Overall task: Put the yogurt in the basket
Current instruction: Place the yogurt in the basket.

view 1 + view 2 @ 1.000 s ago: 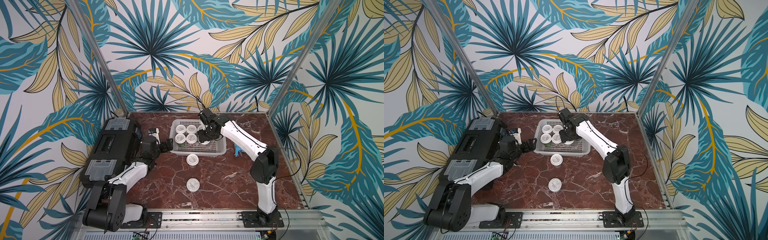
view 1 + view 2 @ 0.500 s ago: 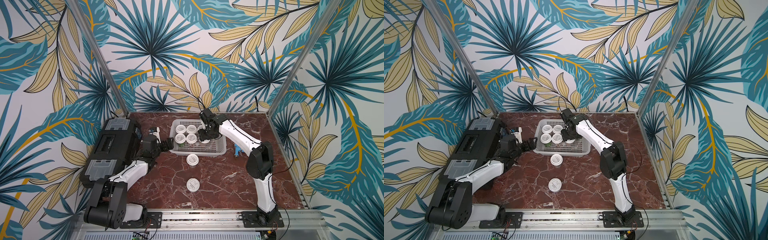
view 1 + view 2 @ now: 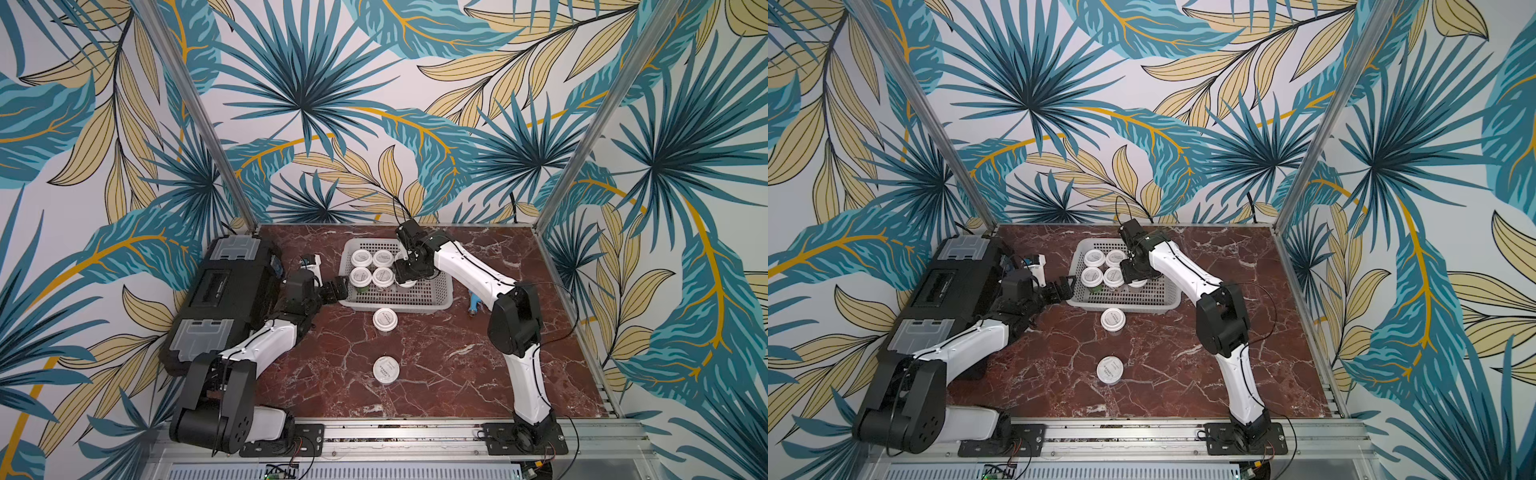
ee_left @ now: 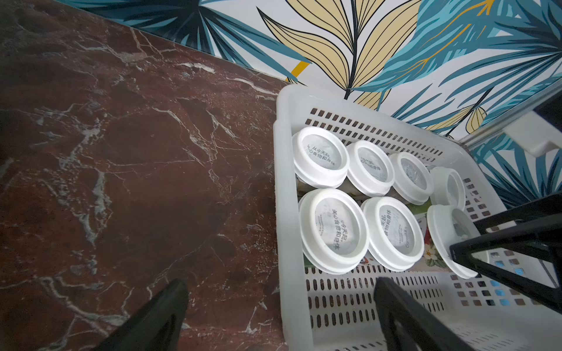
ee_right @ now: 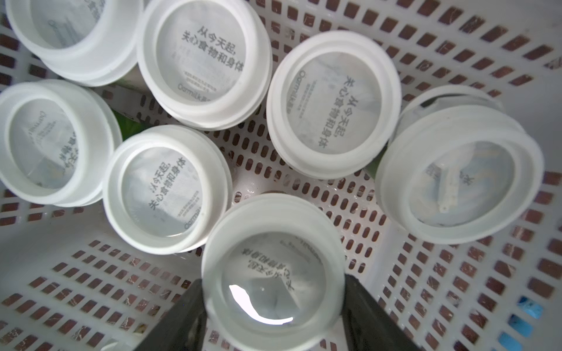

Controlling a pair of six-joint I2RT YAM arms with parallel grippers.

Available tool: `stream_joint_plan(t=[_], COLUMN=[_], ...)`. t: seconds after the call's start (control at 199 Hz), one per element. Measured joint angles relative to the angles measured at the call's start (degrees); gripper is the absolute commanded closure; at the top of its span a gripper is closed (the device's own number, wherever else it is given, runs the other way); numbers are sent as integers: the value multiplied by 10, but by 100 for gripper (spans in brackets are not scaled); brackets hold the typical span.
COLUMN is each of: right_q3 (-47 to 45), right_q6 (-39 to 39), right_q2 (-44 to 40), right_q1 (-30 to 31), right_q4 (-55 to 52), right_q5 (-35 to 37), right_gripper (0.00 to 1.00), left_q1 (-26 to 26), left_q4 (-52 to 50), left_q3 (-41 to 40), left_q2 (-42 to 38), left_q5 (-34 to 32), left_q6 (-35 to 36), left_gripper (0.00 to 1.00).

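Note:
The white perforated basket (image 3: 399, 301) (image 3: 1129, 302) stands at the back middle of the table. Several yogurt jars with white lids (image 3: 360, 276) (image 4: 333, 226) (image 5: 331, 103) stand packed at its left end. My right gripper (image 3: 409, 272) (image 3: 1133, 272) (image 5: 273, 291) reaches down into the basket, shut on one more yogurt jar (image 5: 273, 273) beside them. Two yogurt jars stand on the table in front of the basket, one close (image 3: 385, 319) (image 3: 1113, 319), one nearer the front (image 3: 386, 369) (image 3: 1109, 370). My left gripper (image 3: 334, 290) (image 3: 1061, 289) (image 4: 281, 284) is open, straddling the basket's left wall (image 4: 292, 304).
A black toolbox (image 3: 232, 299) with clear lid compartments lies along the left edge, beside my left arm. A small white and blue item (image 3: 311, 264) sits between it and the basket. A blue object (image 3: 473, 305) lies on the marble right of the basket.
My right arm's elbow has swung slightly left while its gripper keeps the jar inside the basket. The left arm has hardly moved.

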Motion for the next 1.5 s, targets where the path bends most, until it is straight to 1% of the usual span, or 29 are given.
stream_joint_plan(t=[0.18, 0.301, 0.637, 1.504], right_q3=[0, 0, 1, 1], right_q6=[-2, -4, -7, -9], right_q2=[0, 2, 22, 27], right_q1=[0, -1, -1, -1], right_q4=[1, 2, 2, 32], right_q5=[8, 14, 19, 33], right_gripper=[32, 29, 29, 30], left_q1=[0, 0, 0, 0], left_q4=[0, 0, 0, 0], left_q3=[0, 2, 3, 8], left_q2=[1, 6, 7, 7], left_q5=[5, 8, 9, 10], left_q6=[0, 0, 0, 0], left_gripper=[0, 0, 0, 0])
